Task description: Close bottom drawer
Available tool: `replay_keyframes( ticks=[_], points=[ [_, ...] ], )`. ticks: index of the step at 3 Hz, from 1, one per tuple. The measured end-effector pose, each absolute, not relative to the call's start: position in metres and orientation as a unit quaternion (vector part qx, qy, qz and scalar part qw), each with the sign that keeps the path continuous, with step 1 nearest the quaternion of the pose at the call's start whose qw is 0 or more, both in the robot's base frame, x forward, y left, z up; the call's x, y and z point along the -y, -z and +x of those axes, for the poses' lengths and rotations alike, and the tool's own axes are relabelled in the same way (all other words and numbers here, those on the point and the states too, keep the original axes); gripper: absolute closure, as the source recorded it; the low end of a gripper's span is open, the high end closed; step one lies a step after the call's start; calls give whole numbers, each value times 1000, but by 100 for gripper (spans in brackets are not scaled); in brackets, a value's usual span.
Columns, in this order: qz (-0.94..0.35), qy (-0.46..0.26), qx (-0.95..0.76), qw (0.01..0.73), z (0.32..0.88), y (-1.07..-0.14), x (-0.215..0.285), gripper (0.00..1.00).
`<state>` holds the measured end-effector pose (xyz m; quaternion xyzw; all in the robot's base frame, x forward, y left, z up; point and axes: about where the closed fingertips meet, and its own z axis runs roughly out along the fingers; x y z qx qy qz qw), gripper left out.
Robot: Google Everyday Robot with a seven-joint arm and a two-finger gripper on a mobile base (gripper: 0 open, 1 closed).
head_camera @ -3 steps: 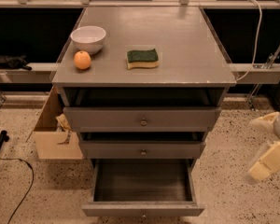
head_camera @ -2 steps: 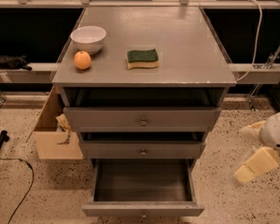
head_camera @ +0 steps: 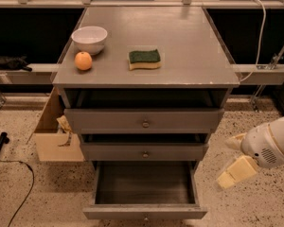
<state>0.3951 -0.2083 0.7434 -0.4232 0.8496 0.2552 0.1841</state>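
Nearing bottom drawer [head_camera: 144, 189] — hand [head_camera: 231, 159] just right.

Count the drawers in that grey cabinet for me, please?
3, stacked: the top drawer under the tabletop, the middle drawer below it, and the bottom drawer pulled far out. The robot's hand hovers open right of it, touching nothing.
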Motion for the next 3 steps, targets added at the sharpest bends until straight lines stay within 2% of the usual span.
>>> replay_keyframes(
  ticks=[3],
  points=[
    [-283,-252,-872,309,379,-706,208,0]
  ],
)
